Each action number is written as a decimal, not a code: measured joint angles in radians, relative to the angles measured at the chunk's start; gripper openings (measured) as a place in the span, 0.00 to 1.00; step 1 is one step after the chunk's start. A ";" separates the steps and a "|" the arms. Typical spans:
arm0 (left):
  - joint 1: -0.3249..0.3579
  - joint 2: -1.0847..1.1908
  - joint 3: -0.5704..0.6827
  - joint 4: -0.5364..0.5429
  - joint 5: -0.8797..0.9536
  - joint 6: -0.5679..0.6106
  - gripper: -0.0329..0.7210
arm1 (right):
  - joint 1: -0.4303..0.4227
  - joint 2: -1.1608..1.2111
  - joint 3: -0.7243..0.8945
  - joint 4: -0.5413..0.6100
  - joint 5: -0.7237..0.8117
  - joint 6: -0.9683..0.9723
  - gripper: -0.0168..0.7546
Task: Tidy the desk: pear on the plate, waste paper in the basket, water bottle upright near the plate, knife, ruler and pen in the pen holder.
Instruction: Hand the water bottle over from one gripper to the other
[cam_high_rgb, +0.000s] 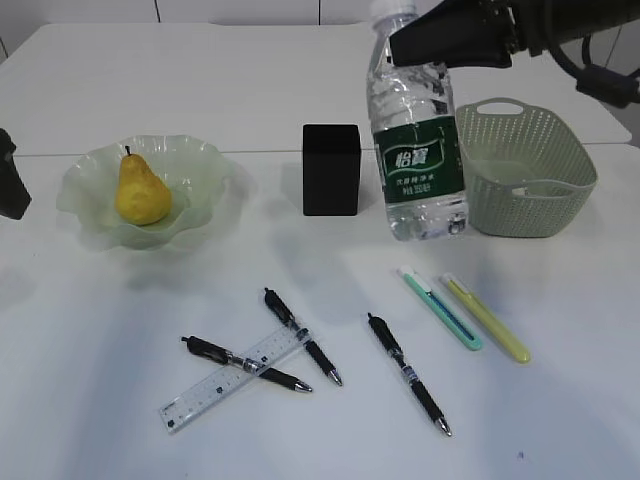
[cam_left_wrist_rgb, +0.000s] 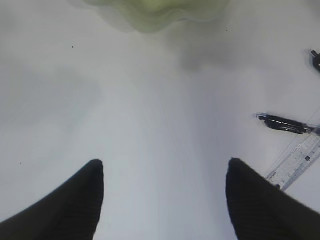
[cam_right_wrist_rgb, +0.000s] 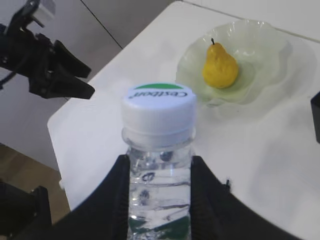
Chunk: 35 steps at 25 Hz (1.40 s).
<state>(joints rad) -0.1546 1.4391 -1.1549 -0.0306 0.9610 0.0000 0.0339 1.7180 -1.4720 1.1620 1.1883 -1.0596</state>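
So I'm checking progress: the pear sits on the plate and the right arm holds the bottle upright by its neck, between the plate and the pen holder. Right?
Not quite. The water bottle stands between the pen holder and the basket, as the exterior view shows. The rest holds: the pear sits on the plate, and the right fingers grip the neck.

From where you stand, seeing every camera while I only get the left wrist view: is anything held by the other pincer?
Observer: Yes. The right pincer grips the water bottle just under its white cap.
Operator: Is the bottle upright?
Observer: Yes, upright, between the pen holder and the basket.
Operator: I see only a green rim. Anything on it?
Observer: That is the plate; the pear sits in it, stem up.
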 joint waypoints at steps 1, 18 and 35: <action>0.000 0.000 0.000 0.000 0.000 0.000 0.76 | 0.000 0.000 0.000 0.019 0.002 -0.011 0.29; 0.000 0.000 0.000 -0.371 -0.125 0.388 0.76 | 0.000 0.000 0.000 0.187 0.002 -0.099 0.29; 0.000 0.042 0.117 -1.305 -0.182 1.331 0.71 | 0.000 0.000 0.000 0.187 0.002 -0.109 0.29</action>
<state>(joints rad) -0.1546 1.4813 -1.0375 -1.3353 0.7793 1.3311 0.0339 1.7180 -1.4720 1.3492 1.1907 -1.1684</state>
